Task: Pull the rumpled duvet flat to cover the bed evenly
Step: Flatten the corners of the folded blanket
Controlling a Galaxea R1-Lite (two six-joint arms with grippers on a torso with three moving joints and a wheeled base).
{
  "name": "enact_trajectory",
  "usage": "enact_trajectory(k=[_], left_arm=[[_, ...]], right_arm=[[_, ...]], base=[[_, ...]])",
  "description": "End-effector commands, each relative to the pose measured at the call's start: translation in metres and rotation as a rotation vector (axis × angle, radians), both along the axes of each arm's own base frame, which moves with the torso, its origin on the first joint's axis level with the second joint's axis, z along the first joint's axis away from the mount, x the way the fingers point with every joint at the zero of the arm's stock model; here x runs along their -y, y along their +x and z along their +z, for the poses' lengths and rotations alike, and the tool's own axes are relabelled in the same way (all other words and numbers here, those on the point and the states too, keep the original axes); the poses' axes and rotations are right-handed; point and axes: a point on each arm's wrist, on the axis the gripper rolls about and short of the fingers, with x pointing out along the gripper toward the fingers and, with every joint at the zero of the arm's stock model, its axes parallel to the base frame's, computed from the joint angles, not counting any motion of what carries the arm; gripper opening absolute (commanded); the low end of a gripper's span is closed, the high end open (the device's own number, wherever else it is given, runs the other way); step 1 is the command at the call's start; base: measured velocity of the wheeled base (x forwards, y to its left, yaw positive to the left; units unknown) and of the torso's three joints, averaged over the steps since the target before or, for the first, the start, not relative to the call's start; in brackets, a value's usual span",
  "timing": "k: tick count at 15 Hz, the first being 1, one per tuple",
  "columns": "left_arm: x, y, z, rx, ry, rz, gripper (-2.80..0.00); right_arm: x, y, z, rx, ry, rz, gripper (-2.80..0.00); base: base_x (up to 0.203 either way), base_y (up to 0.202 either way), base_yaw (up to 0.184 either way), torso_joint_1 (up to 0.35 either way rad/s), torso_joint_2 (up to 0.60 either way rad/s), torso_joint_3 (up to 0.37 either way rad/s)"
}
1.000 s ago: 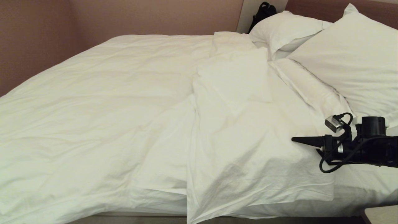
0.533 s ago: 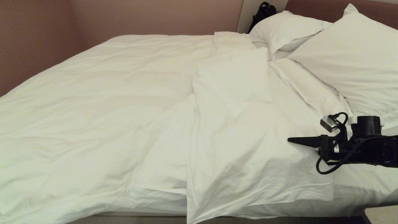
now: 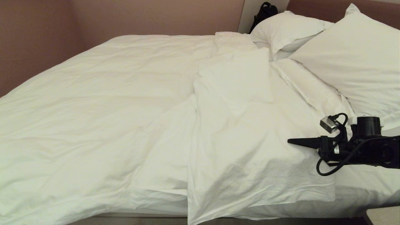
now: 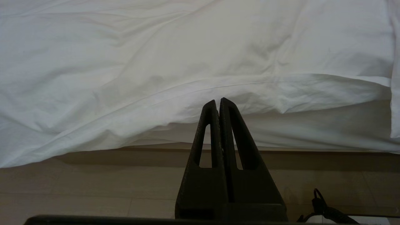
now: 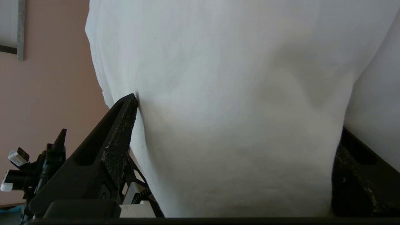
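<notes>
two grippers: right gripper (image 3: 290,141), lower right, gapes over the duvet (image 3: 125,103) and risks snagging one thin layer; left gripper (image 4: 218,101) sits clamped, empty.

The duvet (image 3: 103,118), white and puffy, is seen spread across the bed (image 3: 359,193), creased throughout. Its pillow-side edge is folded back in a thick flap, and a corner is draped over the near side.

Matt, softly creased white cloth duvet (image 3: 109,103); rough-textured black plastic claw (image 4: 218,103).
</notes>
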Motion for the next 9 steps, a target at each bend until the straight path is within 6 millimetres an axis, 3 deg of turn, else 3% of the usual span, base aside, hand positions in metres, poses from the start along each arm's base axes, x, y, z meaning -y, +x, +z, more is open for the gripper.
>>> enact_trajectory(k=[1, 2, 3, 9], left_arm=[[0.0000, 0.0000, 0.0000, 0.000, 0.000, 0.001, -2.80], [0.0000, 0.0000, 0.0000, 0.000, 0.000, 0.001, -2.80], [0.0000, 0.0000, 0.0000, 0.000, 0.000, 0.001, -2.80], [0.0000, 0.0000, 0.0000, 0.000, 0.000, 0.001, -2.80]], right_arm=[[-0.0003, -0.0005, 0.0003, 0.001, 0.005, 0.005, 0.00], [-0.0004, -0.0008, 0.0000, 0.001, 0.005, 0.005, 0.00], [-0.0004, -0.0010, -0.0006, 0.001, 0.004, 0.006, -2.80], [-0.0004, -0.0008, -0.0001, 0.003, 0.005, 0.007, -2.80]], base=[[0.000, 0.000, 0.000, 0.000, 0.00, 0.000], [0.000, 0.000, 0.000, 0.000, 0.00, 0.000], [0.000, 0.000, 0.000, 0.000, 0.00, 0.000], [0.000, 0.000, 0.000, 0.000, 0.00, 0.000]])
